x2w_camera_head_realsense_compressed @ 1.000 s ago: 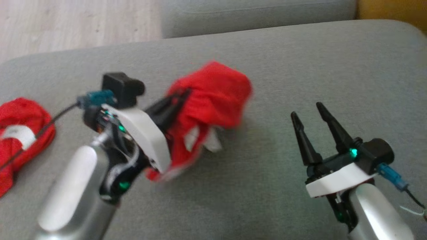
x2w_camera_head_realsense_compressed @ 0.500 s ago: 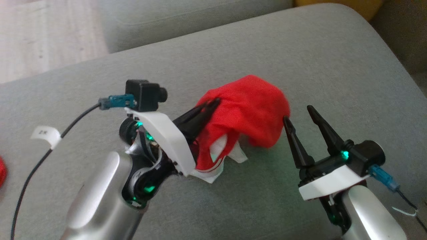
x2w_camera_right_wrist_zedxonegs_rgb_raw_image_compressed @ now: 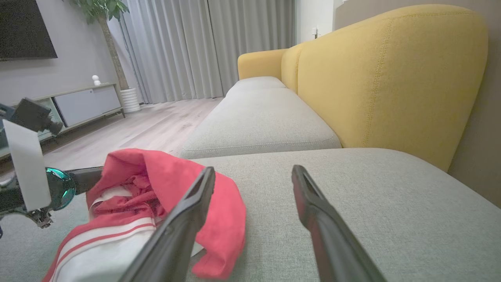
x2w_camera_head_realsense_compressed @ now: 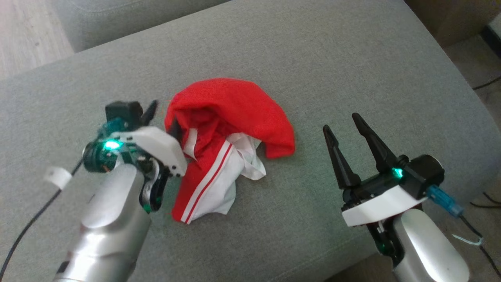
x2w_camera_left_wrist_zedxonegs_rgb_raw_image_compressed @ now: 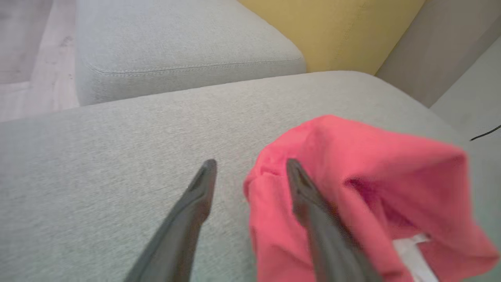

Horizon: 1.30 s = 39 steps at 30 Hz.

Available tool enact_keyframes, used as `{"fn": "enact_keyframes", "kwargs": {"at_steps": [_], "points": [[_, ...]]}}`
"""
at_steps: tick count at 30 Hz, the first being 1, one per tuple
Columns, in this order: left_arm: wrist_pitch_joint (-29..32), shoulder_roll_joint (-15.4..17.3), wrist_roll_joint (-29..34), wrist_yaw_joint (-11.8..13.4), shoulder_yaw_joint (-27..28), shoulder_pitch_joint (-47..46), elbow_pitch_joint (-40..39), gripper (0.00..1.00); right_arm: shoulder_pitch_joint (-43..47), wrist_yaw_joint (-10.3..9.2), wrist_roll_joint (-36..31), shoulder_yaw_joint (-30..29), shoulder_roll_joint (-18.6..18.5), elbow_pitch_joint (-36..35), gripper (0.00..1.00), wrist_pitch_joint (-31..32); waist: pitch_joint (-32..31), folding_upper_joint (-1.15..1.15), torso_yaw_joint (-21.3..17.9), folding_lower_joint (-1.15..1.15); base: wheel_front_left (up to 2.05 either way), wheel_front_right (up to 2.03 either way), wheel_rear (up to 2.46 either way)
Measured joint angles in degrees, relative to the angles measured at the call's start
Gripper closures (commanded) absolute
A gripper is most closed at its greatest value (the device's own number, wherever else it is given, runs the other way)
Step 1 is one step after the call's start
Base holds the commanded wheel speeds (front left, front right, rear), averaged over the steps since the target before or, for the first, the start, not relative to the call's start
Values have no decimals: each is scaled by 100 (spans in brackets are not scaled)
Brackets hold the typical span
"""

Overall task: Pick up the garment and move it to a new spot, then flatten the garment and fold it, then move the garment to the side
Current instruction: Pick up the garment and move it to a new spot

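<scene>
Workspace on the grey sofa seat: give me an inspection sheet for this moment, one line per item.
Surface: grey sofa cushion, woven fabric, carrying the garment.
Job's things: garment lies in a crumpled heap on the cushion, red body over a white striped sleeve; not flattened or folded.
Clutter: nothing seen.
Claws: left claw open, one finger at the garment's edge, the other over bare cushion; right claw open, apart from the garment, holding nothing.
Cables: dark cable with a white tag trails from the left arm; blue-plugged cable at the right wrist.
Surroundings: yellow sofa back, wooden floor, grey curtains.
</scene>
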Motion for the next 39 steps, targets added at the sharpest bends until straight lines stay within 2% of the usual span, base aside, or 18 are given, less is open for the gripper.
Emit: {"fn": "enact_keyframes", "kwargs": {"at_steps": [4, 8, 12, 16, 23, 27, 33, 39], "points": [[-866, -49, 301, 42, -88, -25, 643, 0, 9, 0, -9, -79, 20, 2, 0, 0, -2, 0, 38, 0, 0, 0, 0], [-1671, -179, 347, 45, -86, -14, 878, 0, 18, 0, -197, -298, 15, -10, 0, 0, -66, 0, 190, 0, 0, 0, 0], [-2038, -294, 411, 89, -107, 96, 858, 0, 67, 0, -341, -588, -14, -32, 0, 0, -175, 0, 408, 0, 0, 0, 0], [-2119, -321, 510, 221, -23, 617, 436, 0, 285, 0, -502, -801, -55, -35, 0, 0, -310, 0, 666, -1, 0, 0, 0], [-2130, -296, 1047, 336, 408, 1977, -1213, 0, 558, 0, -755, -1122, -83, -34, 0, 0, -527, 0, 1153, -2, 0, 0, 0], [-2136, -279, 1317, 353, 608, 2579, -1720, 0, 670, 0, -843, -1239, -81, -24, 0, 0, -602, 0, 1349, -2, 0, 0, 0], [-2136, -275, 1769, 301, 1058, 3311, -2168, 0, 792, 0, -1046, -1302, -45, 49, 0, 0, -677, 0, 1686, -1, 0, 0, 0], [-2136, -357, 2056, 59, 1438, 3719, -2407, 0, 905, 0, -1148, -1411, 20, 160, 0, 0, -708, 0, 1883, -1, 0, 0, 0]]}}
